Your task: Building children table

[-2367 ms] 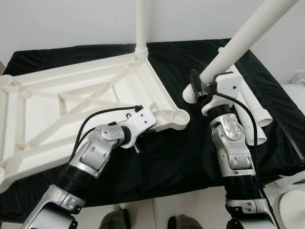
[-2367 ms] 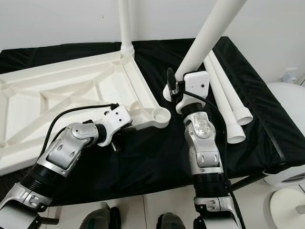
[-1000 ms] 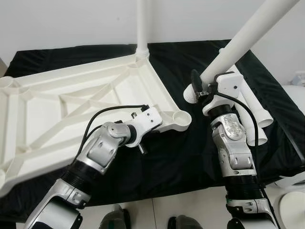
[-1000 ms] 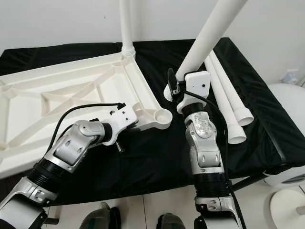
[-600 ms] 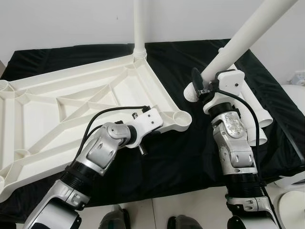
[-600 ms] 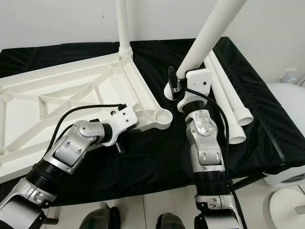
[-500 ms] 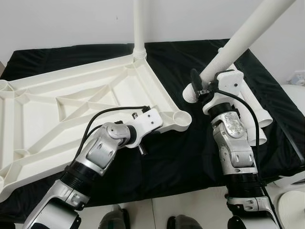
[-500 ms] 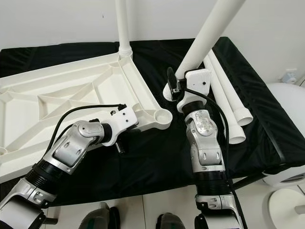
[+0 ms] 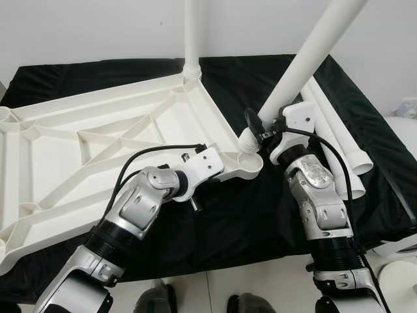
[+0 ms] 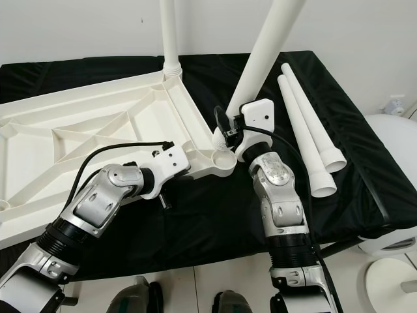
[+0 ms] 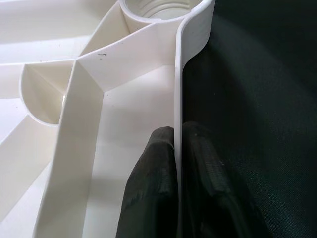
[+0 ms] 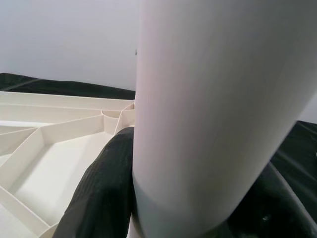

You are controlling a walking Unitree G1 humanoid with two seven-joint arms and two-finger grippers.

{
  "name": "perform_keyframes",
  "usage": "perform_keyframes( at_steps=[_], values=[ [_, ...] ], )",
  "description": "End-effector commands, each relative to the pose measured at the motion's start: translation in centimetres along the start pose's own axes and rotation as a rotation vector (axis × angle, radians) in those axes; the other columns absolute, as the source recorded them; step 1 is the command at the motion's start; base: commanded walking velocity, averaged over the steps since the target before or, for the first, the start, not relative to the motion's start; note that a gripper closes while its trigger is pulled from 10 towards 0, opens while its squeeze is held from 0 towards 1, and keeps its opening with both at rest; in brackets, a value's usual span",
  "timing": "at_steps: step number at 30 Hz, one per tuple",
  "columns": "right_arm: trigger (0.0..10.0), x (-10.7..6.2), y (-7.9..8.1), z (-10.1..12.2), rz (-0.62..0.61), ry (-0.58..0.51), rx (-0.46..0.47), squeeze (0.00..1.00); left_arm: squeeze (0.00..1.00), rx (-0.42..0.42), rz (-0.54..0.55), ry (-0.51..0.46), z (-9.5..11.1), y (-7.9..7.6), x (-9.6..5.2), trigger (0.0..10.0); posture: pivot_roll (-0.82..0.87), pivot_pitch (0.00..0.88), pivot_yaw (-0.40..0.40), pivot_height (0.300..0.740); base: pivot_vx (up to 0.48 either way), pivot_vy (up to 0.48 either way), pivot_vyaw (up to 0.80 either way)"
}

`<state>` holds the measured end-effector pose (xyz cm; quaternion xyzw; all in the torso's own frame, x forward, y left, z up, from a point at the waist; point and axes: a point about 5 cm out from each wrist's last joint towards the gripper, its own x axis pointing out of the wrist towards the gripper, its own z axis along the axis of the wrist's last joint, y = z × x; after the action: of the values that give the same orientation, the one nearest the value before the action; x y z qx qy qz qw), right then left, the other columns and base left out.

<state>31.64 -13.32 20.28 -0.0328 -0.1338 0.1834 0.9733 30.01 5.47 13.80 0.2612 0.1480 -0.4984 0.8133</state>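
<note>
The white tabletop [image 9: 98, 150] lies upside down on the black cloth. One white leg [image 9: 191, 32] stands upright in its far corner socket. My left gripper [image 11: 177, 134] is shut on the tabletop's rim, one finger on each side, just left of the near corner socket [image 9: 250, 161]. My right gripper [image 9: 262, 132] is shut on a second white leg [image 9: 306, 59], held tilted up to the right. That leg's lower end [image 9: 247, 139] sits just above the near corner socket's far edge. In the right wrist view the leg [image 12: 208, 99] hides most of the fingers [image 12: 101, 188].
Two spare white legs [image 9: 342, 147] lie side by side on the cloth to the right of my right arm. The table's front edge [image 9: 215, 264] runs below my arms. A white rounded object [image 9: 404, 124] stands off the table's right end.
My right gripper has carried the held leg to the left and lower, bringing its lower end from beside the tabletop to the near corner socket. The left gripper keeps its hold on the rim.
</note>
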Motion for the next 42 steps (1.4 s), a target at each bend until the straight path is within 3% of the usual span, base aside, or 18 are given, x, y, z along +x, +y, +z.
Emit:
perform_keyframes(
  at_steps=[1, 3, 4, 6, 7, 9, 11, 27, 30, 31, 32, 33, 34, 36, 37, 38, 39, 42],
  values=[
    [10.0, -0.19, 0.30, -0.37, 0.030, 0.023, 0.015, 0.00, 0.00, -0.066, 0.010, 0.088, -2.41, -1.03, 0.75, 10.0, -0.04, 0.077, -0.018, 0.740, 0.000, 0.000, 0.00],
    [10.0, -0.23, 0.31, -0.39, 0.038, 0.027, 0.019, 0.00, 0.00, -0.066, 0.012, 0.087, -2.40, -0.99, 0.74, 10.0, -0.04, 0.077, -0.017, 0.740, 0.000, 0.000, 0.00],
    [10.0, -0.29, 0.27, -0.47, 0.041, 0.032, 0.021, 0.00, 0.60, -0.073, 0.011, 0.081, -2.30, -0.89, 0.70, 10.0, -0.04, 0.074, -0.016, 0.740, 0.000, 0.000, 0.00],
    [10.0, -0.30, 0.27, -0.50, 0.041, 0.034, 0.021, 0.00, 0.60, -0.074, 0.010, 0.078, -2.27, -0.88, 0.69, 10.0, -0.04, 0.074, -0.016, 0.740, 0.000, 0.000, 0.00],
    [10.0, -0.32, 0.26, -0.52, 0.041, 0.035, 0.021, 0.00, 1.00, -0.074, 0.013, 0.079, -2.26, -0.84, 0.68, 10.0, -0.04, 0.072, -0.015, 0.740, 0.000, 0.000, 0.00],
    [10.0, -0.33, 0.26, -0.53, 0.041, 0.037, 0.021, 0.00, 1.00, -0.073, 0.015, 0.079, -2.27, -0.82, 0.69, 10.0, -0.04, 0.072, -0.015, 0.740, 0.000, 0.000, 0.00],
    [10.0, -0.35, 0.25, -0.50, 0.041, 0.037, 0.023, 0.00, 0.00, -0.071, 0.019, 0.082, -2.17, -0.74, 0.74, 10.0, -0.04, 0.068, -0.013, 0.740, 0.000, 0.000, 0.00],
    [10.0, -0.38, -0.18, -0.05, 0.032, 0.027, 0.020, 0.00, 0.00, -0.027, -0.014, 0.116, -2.63, -1.58, 1.02, 10.0, -0.05, 0.073, -0.010, 0.740, 0.000, 0.000, 0.00],
    [10.0, -0.40, -0.34, 0.05, 0.027, 0.024, 0.019, 0.00, 0.00, -0.010, -0.019, 0.124, -2.82, -1.63, 0.87, 3.8, -0.05, 0.076, -0.008, 0.740, 0.000, 0.000, 0.00],
    [10.0, -0.40, -0.34, 0.05, 0.027, 0.024, 0.019, 0.00, 0.00, -0.010, -0.019, 0.124, -2.82, -1.63, 0.87, 3.8, -0.05, 0.076, -0.008, 0.740, 0.000, 0.000, 0.00],
    [10.0, -0.38, -0.43, 0.15, 0.023, 0.020, 0.021, 0.00, 0.00, 0.001, -0.018, 0.127, -2.84, -1.53, 0.77, 0.2, -0.05, 0.076, -0.008, 0.740, 0.000, 0.000, 0.00],
    [10.0, -0.38, -0.43, 0.15, 0.023, 0.020, 0.021, 0.00, 0.00, 0.001, -0.018, 0.127, -2.84, -1.53, 0.77, 0.2, -0.05, 0.076, -0.008, 0.740, 0.000, 0.000, 0.00],
    [10.0, -0.36, -0.44, 0.19, 0.023, 0.018, 0.024, 0.00, 0.00, 0.006, -0.019, 0.127, -2.80, -1.42, 0.68, 2.4, -0.04, 0.078, -0.007, 0.740, 0.000, 0.000, 0.00],
    [10.0, -0.36, -0.45, 0.21, 0.024, 0.018, 0.027, 0.00, 0.00, 0.008, -0.020, 0.126, -2.77, -1.35, 0.62, 2.4, -0.04, 0.078, -0.007, 0.740, 0.000, 0.000, 0.00],
    [10.0, -0.36, -0.44, 0.19, 0.025, 0.019, 0.030, 0.00, 0.00, 0.030, -0.030, 0.128, -2.72, -1.38, 0.54, 3.5, -0.04, 0.078, -0.007, 0.740, 0.000, 0.000, 0.00],
    [10.0, -0.37, -0.44, 0.18, 0.026, 0.020, 0.031, 0.00, 0.00, 0.026, -0.028, 0.133, -2.77, -1.31, 0.48, 10.0, -0.04, 0.080, -0.005, 0.740, 0.000, 0.000, 0.00],
    [10.0, -0.46, -0.50, 0.14, 0.026, 0.023, 0.030, 0.00, 0.00, 0.041, -0.058, 0.108, -2.49, -1.47, 0.21, 0.0, -0.04, 0.082, -0.003, 0.740, 0.000, 0.000, 0.00],
    [10.0, -0.51, -0.53, 0.11, 0.025, 0.024, 0.030, 0.00, 0.00, 0.047, -0.064, 0.102, -2.40, -1.52, 0.15, 0.0, -0.04, 0.084, -0.001, 0.740, 0.000, 0.000, 0.00]
  ],
)
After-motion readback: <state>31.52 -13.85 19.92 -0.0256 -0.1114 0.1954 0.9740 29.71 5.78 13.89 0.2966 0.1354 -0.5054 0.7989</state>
